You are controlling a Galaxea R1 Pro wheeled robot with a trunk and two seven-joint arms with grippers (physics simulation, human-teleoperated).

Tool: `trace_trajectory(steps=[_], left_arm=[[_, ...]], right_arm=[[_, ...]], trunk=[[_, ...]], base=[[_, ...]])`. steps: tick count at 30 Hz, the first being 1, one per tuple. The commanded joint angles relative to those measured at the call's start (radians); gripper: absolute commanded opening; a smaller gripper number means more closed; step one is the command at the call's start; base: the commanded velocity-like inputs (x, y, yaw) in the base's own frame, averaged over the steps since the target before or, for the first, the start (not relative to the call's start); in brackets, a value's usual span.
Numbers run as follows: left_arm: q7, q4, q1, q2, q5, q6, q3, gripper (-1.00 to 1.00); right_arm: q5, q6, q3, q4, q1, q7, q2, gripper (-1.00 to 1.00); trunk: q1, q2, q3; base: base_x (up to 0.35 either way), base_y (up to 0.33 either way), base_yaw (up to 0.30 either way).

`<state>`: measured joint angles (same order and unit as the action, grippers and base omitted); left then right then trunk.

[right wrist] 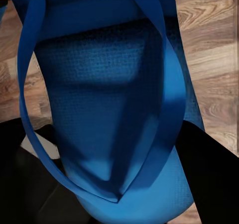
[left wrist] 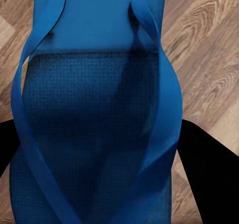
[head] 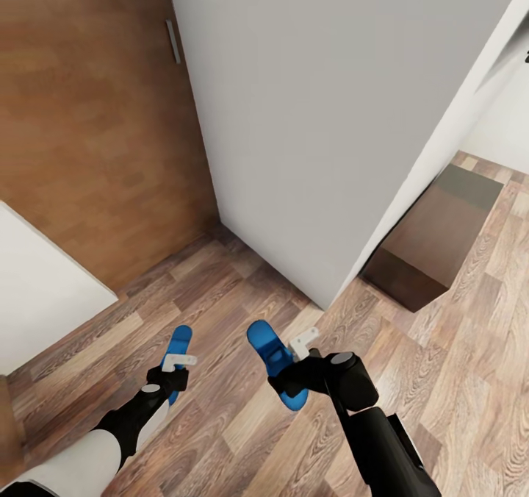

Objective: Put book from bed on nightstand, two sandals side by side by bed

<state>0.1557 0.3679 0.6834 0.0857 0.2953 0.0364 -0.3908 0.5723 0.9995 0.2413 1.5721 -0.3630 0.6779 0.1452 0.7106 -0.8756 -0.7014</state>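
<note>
Head cam: each arm carries one bright blue flip-flop over the wood-grain plank floor [head: 220,298]. The left gripper [head: 173,372] is clamped on the left sandal [head: 177,344], the right gripper [head: 294,376] on the right sandal [head: 273,357]. Both slim foot-shaped soles run lengthwise away from the robot, the right one angled left, toward a plain grey wall [head: 316,115]. A dark glossy cabinet [head: 430,240] sits right.

Left wrist: dimpled foam sole [left wrist: 94,114], smooth straps; black fingers [left wrist: 209,174] mostly cut off.

Right wrist: same texture [right wrist: 109,99], heel cropped.
</note>
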Motion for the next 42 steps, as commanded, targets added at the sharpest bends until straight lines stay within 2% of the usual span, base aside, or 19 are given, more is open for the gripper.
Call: trace_trajectory(steps=[1, 2, 6, 13, 15, 16, 17, 21, 22, 23, 29, 34, 42], left_arm=[[0.006, 0.002, 0.0, 0.001, 0.009, 0.005, -0.008, -1.0], [0.005, 0.002, 0.0, 0.002, 0.009, 0.008, -0.008, -1.0], [0.005, 0.002, -0.001, 0.002, 0.007, 0.012, -0.008, -1.0], [0.006, 0.002, -0.001, 0.002, 0.005, 0.044, -0.014, -1.0], [0.005, 0.002, -0.001, 0.002, 0.004, 0.051, -0.015, -1.0], [0.004, 0.002, -0.001, 0.002, 0.003, 0.059, -0.015, -1.0], [0.004, 0.002, -0.001, 0.002, 0.003, 0.064, -0.015, -1.0], [-0.002, 0.002, -0.001, 0.002, 0.003, 0.102, -0.015, -1.0], [-0.015, 0.002, -0.001, 0.002, 0.004, 0.117, -0.016, -1.0], [-0.025, 0.002, -0.001, 0.002, 0.004, 0.123, -0.016, -1.0], [-0.079, -0.016, -0.001, 0.001, 0.005, 0.168, -0.015, -1.0], [-0.092, -0.058, -0.001, 0.0, 0.006, 0.186, -0.011, -1.0], [-0.089, -0.078, -0.004, 0.0, 0.007, 0.19, -0.007, -1.0]], right_arm=[[0.008, 0.004, -0.01, 0.0, -0.001, 0.009, 0.001, -1.0], [0.007, 0.003, -0.036, -0.002, -0.001, 0.009, 0.001, -1.0], [0.006, 0.003, -0.086, -0.006, -0.001, 0.008, 0.002, -1.0], [0.006, 0.002, -0.129, -0.047, -0.001, 0.009, 0.001, -1.0], [0.006, 0.0, -0.167, -0.081, -0.001, 0.011, 0.001, -1.0], [0.006, -0.01, -0.206, -0.111, -0.001, 0.011, 0.0, -1.0], [0.006, -0.021, -0.227, -0.128, -0.001, 0.011, 0.0, -1.0], [0.007, -0.102, -0.314, -0.199, -0.001, 0.01, 0.0, -1.0], [0.007, -0.143, -0.353, -0.236, -0.001, 0.009, 0.0, -1.0], [0.007, -0.158, -0.368, -0.254, -0.001, 0.009, 0.0, -1.0], [0.008, -0.22, -0.425, -0.352, -0.001, 0.005, -0.001, -1.0], [0.007, -0.327, -0.494, -0.441, -0.001, -0.036, -0.001, -1.0], [0.005, -0.46, -0.543, -0.578, -0.001, -0.096, -0.001, -1.0]], trunk=[[-0.004, 0.007, 0.004], [-0.008, 0.014, 0.008], [-0.023, 0.042, 0.022], [-0.05, 0.091, 0.045], [-0.057, 0.105, 0.051], [-0.061, 0.112, 0.054], [-0.065, 0.119, 0.058], [-0.08, 0.147, 0.07], [-0.084, 0.154, 0.073], [-0.088, 0.161, 0.076], [-0.111, 0.203, 0.095], [-0.13, 0.238, 0.111], [-0.161, 0.294, 0.136]], base=[[0.0, 0.0, 0.084], [0.0, 0.0, 0.054], [0.0, 0.0, 0.032], [0.0, 0.0, 0.009], [0.0, 0.0, 0.002], [0.0, 0.0, 0.001], [0.0, 0.0, 0.0], [0.0, 0.0, 0.0], [0.0, 0.0, 0.0], [0.0, 0.0, 0.0], [0.0, 0.0, 0.0], [0.0, 0.0, 0.0], [0.0, 0.0, 0.0]])
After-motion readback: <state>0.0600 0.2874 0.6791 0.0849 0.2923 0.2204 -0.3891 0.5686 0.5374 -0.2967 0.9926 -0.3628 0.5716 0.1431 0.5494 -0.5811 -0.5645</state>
